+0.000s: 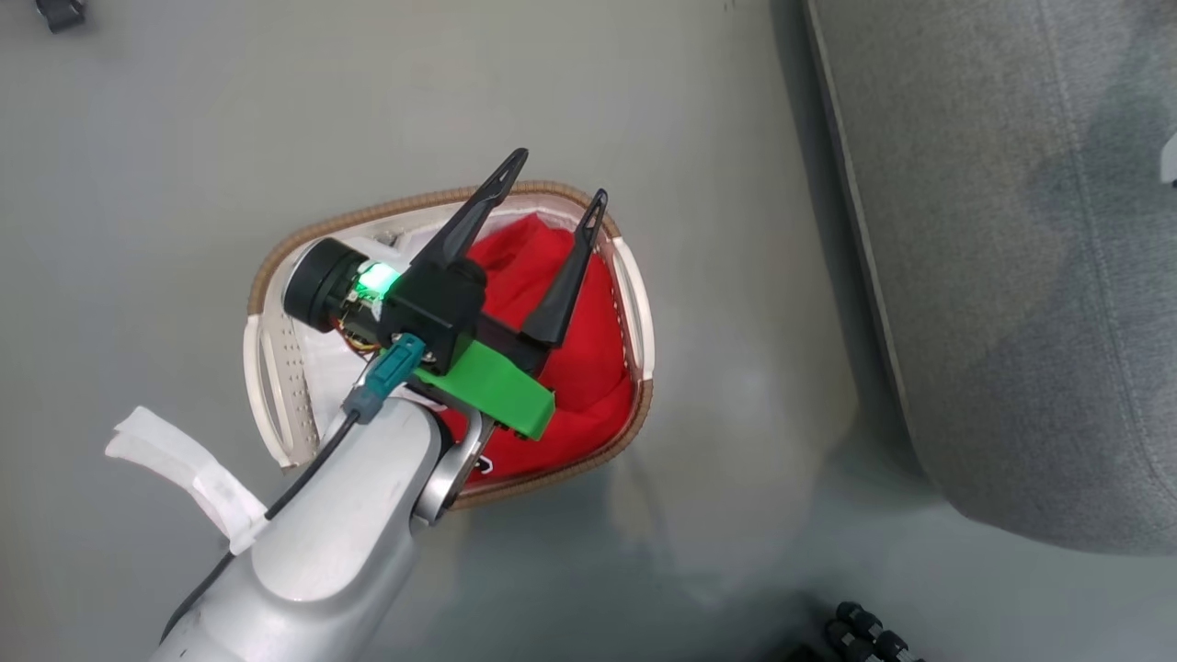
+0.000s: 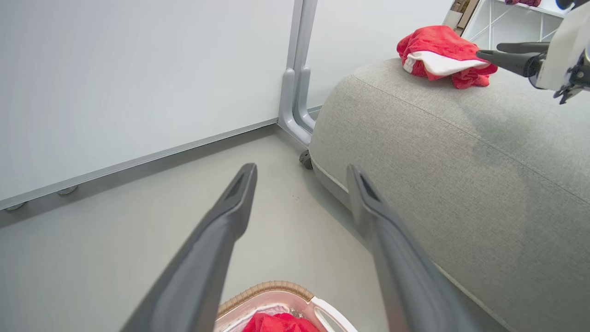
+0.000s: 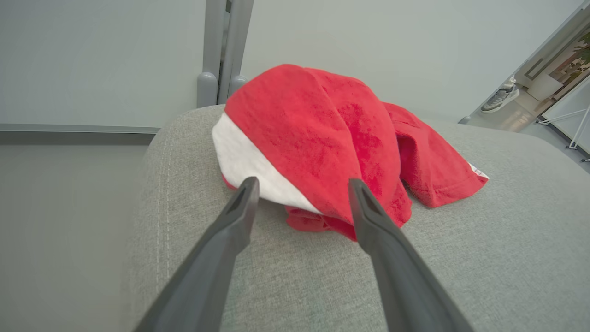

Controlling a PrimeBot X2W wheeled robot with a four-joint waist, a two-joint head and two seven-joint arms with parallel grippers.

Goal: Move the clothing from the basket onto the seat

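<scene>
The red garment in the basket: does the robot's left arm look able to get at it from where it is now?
Probably yes. The left gripper hangs open over the basket, just above the red garment, which lies uncovered inside. Nothing seems to stand between them.

No text is legible; a white-and-black mark point(image 1: 484, 466) on the red garment point(image 1: 588, 377) in the basket point(image 1: 641, 313) is mostly hidden and unreadable.

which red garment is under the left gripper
The garment in the basket, beneath the open left gripper; the other garment, with a white panel, lies on the seat.
</scene>
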